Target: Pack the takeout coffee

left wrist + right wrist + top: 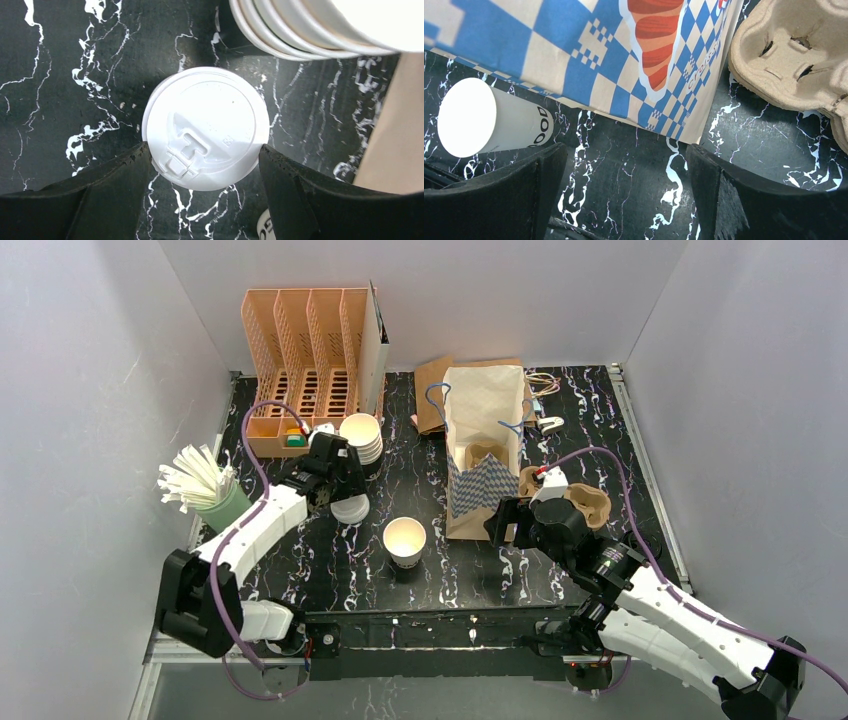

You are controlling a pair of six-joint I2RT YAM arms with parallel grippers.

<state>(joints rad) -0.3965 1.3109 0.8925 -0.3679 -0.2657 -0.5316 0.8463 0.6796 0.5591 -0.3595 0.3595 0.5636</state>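
My left claw (203, 150) is spread wide around the white lid (205, 127), one fingertip at its rim on either side, though I cannot tell whether they pinch it. The open cup (405, 539) stands at the lid's 4 o'clock, and the pulp tray (588, 502) lies at 3 o'clock of the paper bag (483, 450). My right claw (626, 160) gapes wide with nothing in it, held well above the table in front of the bag.

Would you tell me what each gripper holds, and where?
Right gripper holds nothing. Left gripper brackets the white lid at its rim; grip cannot be told.
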